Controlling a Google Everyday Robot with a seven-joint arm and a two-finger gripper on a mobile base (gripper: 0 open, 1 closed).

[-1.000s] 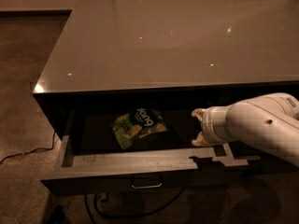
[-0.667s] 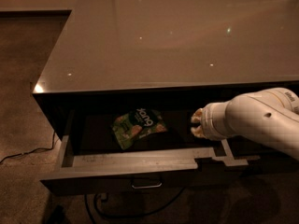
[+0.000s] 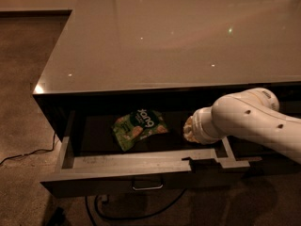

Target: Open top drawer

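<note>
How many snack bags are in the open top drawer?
1: a green snack bag on the top drawer floor, left of the tool, which sits inside the drawer's right part. The arm may hide others.

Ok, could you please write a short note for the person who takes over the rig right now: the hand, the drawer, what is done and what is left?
Hand: inside the opening of the top drawer, over its right part, below the edge of the counter top. It holds nothing that I can see.
Top drawer: pulled well out. Its metal handle on the front is free.
Inside: a green snack bag lies on the drawer floor, to the left of the hand and apart from it.
Done: the drawer looks open.
Left: probably only to lift the hand out without touching the bag.
</note>
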